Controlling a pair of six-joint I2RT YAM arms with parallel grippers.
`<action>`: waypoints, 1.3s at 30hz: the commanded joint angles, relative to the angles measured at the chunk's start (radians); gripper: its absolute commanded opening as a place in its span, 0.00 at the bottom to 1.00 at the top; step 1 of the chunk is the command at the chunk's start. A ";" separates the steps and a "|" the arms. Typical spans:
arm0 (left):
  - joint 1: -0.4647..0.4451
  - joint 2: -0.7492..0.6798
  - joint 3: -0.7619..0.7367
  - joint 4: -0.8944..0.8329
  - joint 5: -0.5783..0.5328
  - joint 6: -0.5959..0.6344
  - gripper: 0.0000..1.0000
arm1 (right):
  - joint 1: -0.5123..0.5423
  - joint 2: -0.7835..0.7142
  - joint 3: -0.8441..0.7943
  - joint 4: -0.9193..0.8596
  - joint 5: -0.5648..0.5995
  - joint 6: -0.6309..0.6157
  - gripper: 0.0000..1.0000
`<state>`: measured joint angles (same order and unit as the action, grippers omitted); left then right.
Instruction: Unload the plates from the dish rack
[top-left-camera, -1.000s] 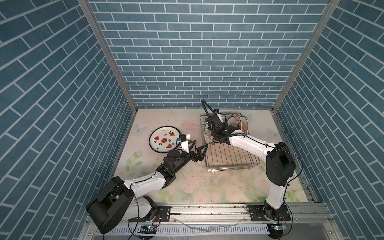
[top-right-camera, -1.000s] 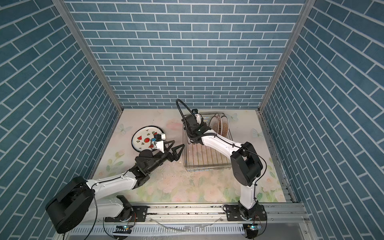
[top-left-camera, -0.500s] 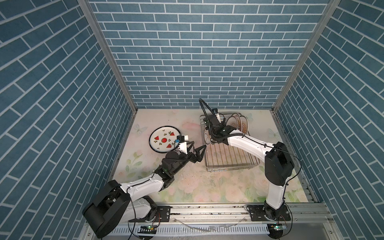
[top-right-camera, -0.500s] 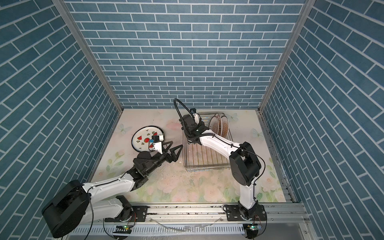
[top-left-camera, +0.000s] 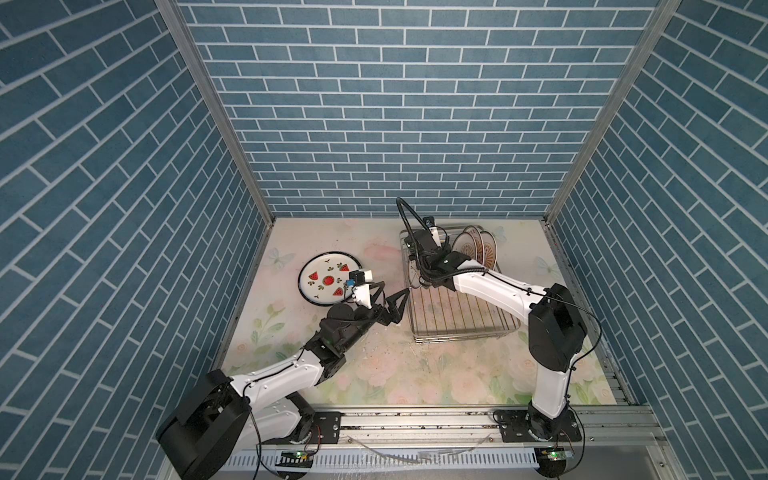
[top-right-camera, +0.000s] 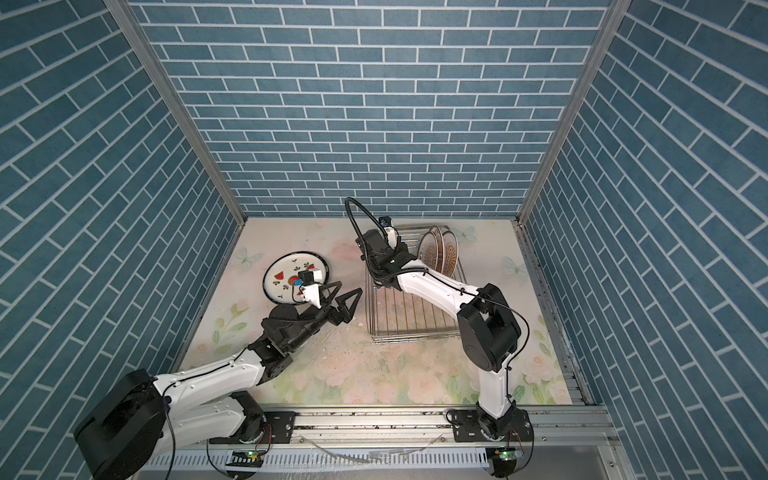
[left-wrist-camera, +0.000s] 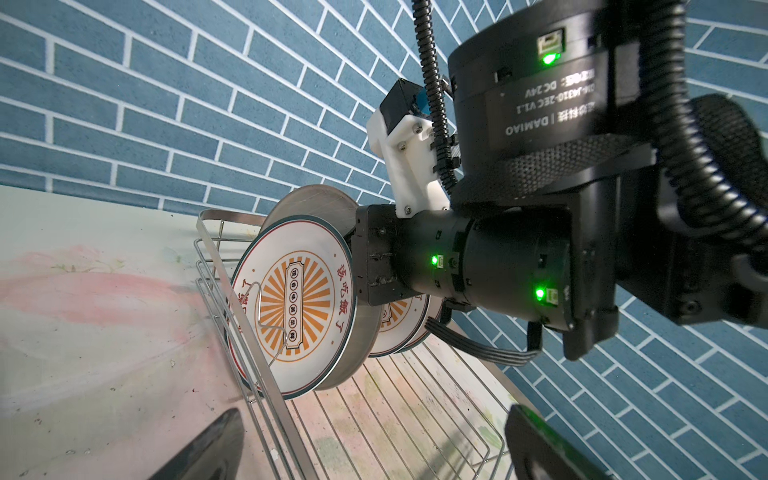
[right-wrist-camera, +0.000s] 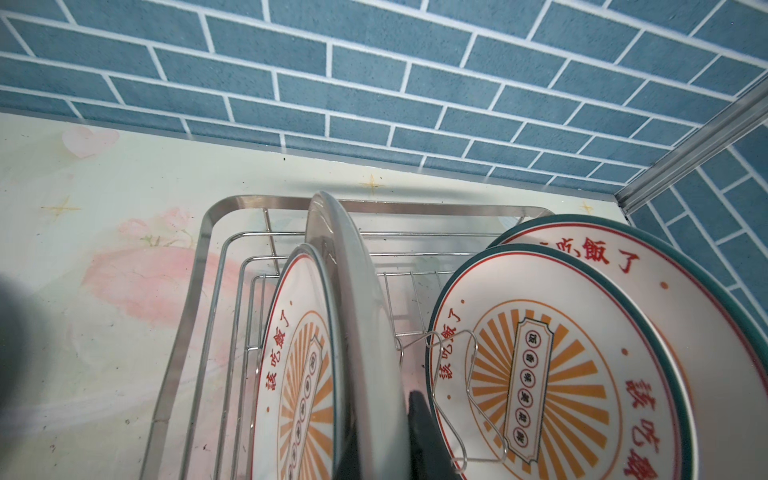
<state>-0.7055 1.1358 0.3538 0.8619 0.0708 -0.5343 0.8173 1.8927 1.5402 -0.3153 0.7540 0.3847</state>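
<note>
**1. Watermelon plate (top-left-camera: 328, 277).** Lies flat on the table (top-left-camera: 374, 374), left of centre and outside the dish rack. It is face up and nothing grips it.

**2. Left claw (top-left-camera: 395, 287).** My jaws are spread wide and hold nothing. The claw sits between the watermelon plate and the rack's left rail and points at the rack. The leading fingertip is just beside that rail. I cannot tell whether it touches.

**3. Dish rack (top-left-camera: 465, 330).** Stands right of centre, with its far end close to the back wall (top-left-camera: 395, 124). The near part of its grid floor is bare. Every plate in it stands on edge at the far end.

**4. Far-left position.** One sunburst plate (left-wrist-camera: 291, 299) stands nearly upright with its printed face toward the left rail. A wire prong (left-wrist-camera: 266, 328) crosses in front of that face. Directly behind it stands the larger grey plate (right-wrist-camera: 353, 291). The two are so close that I cannot see a gap.

**5. Right claw (right-wrist-camera: 382, 415).** Positioned over the far-left part of the rack. My jaws are closed on the rim of the grey plate. One finger (right-wrist-camera: 419, 432) shows on the side of that plate facing right. The other is mostly hidden between the grey plate and the sunburst plate.

**6. Far-right position.** Three sunburst plates stand tilted, one right behind the other. An open stretch of rack separates the three from the grey plate. Neither claw touches the three.
</note>
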 joint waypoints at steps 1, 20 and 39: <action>-0.005 -0.013 -0.010 -0.014 -0.001 0.000 1.00 | -0.005 -0.010 0.040 -0.032 0.111 -0.076 0.07; -0.005 0.020 0.019 -0.027 0.009 -0.022 1.00 | 0.011 -0.078 0.014 0.011 0.143 -0.116 0.00; -0.005 -0.017 0.008 -0.055 -0.003 -0.038 1.00 | 0.009 -0.159 -0.012 0.024 0.141 -0.116 0.00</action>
<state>-0.7059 1.1431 0.3538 0.8173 0.0711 -0.5716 0.8341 1.8267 1.5291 -0.3286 0.7876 0.3130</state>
